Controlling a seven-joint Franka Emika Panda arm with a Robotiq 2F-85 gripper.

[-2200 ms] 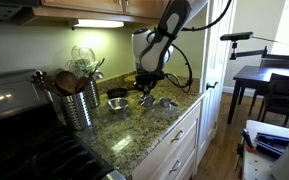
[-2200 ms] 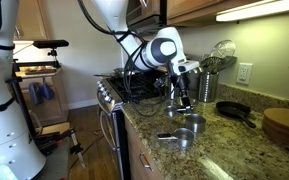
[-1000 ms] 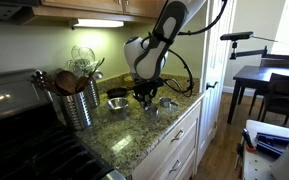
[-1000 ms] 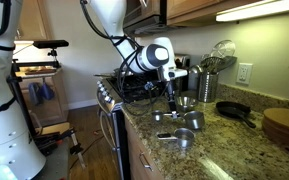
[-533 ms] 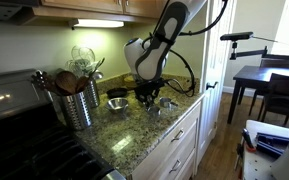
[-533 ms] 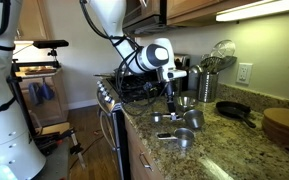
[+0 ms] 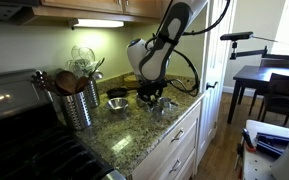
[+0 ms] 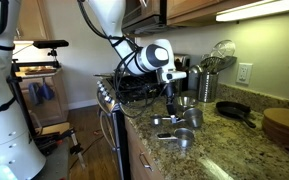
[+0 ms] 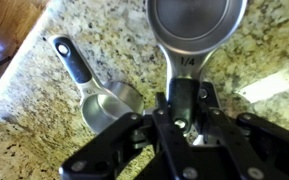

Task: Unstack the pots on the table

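Wrist view and both exterior views; kitchen counter lot, listed by size.

1. Table (image 9: 89,25): speckled tan-and-brown granite, filling the wrist view's background. In an exterior view it sits over cream drawers (image 7: 179,147).
2. Panda arm (image 7: 170,30): white, bent down over the table.
3. Utensil canister (image 7: 79,103): ribbed steel, upright, well apart from the gripper, with wooden spoons standing in it.
4. Gripper (image 9: 185,103): black Robotiq, fingers drawn in narrow and clamped on the flat handle of the held measuring cup.
5. Held measuring cup (image 9: 196,25): shiny and round, handle stamped 1/4, over the granite. Whether it touches the stone cannot be told.
6. Second measuring cup (image 9: 112,108): on the table just beside the gripper, its dark handle (image 9: 72,62) pointing away.
7. Grouped measuring cups (image 8: 191,121): small, silver, near the counter's front edge.
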